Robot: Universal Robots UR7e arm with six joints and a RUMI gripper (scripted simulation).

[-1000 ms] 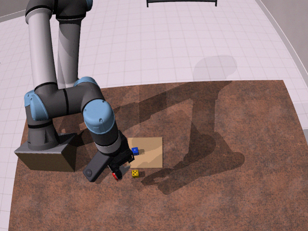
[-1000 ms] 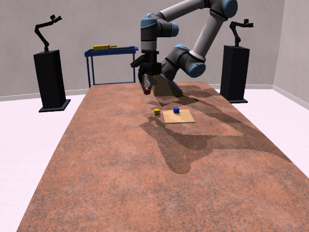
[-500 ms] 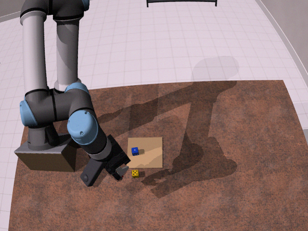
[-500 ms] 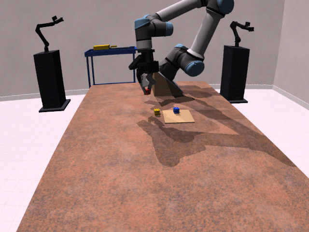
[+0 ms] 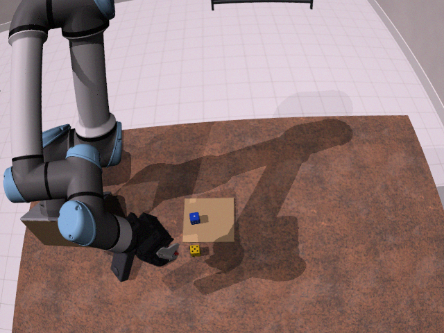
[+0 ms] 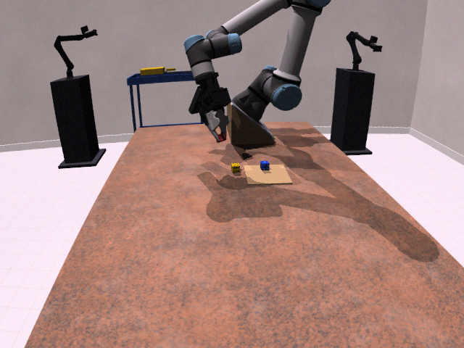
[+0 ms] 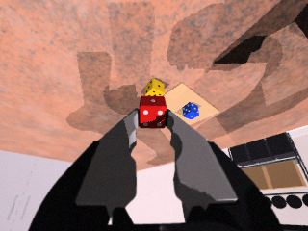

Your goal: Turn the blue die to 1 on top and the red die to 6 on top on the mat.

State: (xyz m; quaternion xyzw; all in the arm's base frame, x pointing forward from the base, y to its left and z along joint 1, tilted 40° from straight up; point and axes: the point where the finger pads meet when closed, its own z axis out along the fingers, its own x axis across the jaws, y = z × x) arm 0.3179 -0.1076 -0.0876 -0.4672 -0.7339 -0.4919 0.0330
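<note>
Brown bench (image 5: 340,222) (image 6: 225,262) (image 7: 43,29), your jaws (image 5: 176,250) (image 6: 221,139) pinching red (image 5: 176,253) (image 6: 222,137) (image 7: 152,113) aloft, tilted. Setting it down unlevelled could roll it off 6; swinging low could knock yellow (image 5: 194,250) (image 6: 235,167) (image 7: 155,88).

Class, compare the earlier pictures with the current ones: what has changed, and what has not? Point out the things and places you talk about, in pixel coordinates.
The gripper (image 5: 177,252) (image 6: 221,141) (image 7: 152,110) has tilted further over and turned, swinging the red die (image 5: 176,253) (image 6: 222,137) (image 7: 152,113) with it. Nothing was let go: the red die is still clamped in the air. The blue die (image 5: 194,218) (image 6: 264,164) (image 7: 191,111) stayed on the mat (image 5: 218,218) (image 6: 267,177) (image 7: 182,91), the yellow die (image 5: 194,250) (image 6: 235,167) (image 7: 155,88) beside it.
</note>
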